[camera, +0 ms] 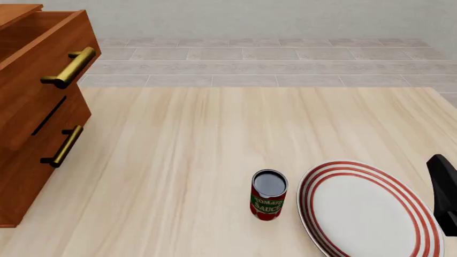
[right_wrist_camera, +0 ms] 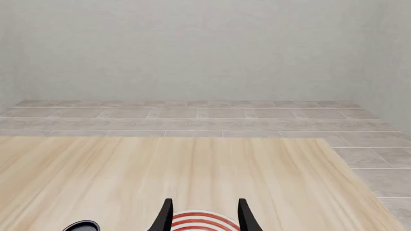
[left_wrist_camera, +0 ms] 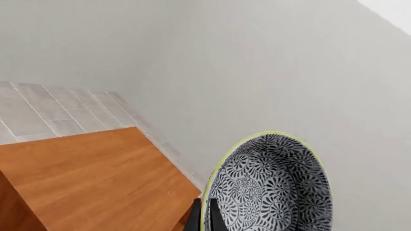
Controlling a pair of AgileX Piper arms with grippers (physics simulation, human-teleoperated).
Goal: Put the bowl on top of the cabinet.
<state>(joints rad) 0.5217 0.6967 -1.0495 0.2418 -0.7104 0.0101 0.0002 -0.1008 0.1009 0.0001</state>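
— Looking for the bowl in the front view gets you nowhere; it shows only in the left wrist view, cut off at the frame edge.

— And the left gripper?

— Only dark finger tips show by the bowl's rim. One sits outside the wall, one seems inside, so it looks clamped on the rim. The left arm itself is out of the front view altogether.

— Where is the bowl, then?

— Up in the air, beside and above the flat reddish-brown top of the cabinet, not touching it. It is tipped on its side, its patterned inside and yellowish rim turned to the wrist camera, against the grey wall.

— The cabinet in the front view?

— At the far left, cut off by the frame, top drawer pulled out, brass handles showing.

— Right side?

— The right gripper hangs low over the plate at the near right of the table, fingers apart, holding nothing. Only a dark part of that arm shows at the front view's right edge. A sauce can stands upright just left of the plate.
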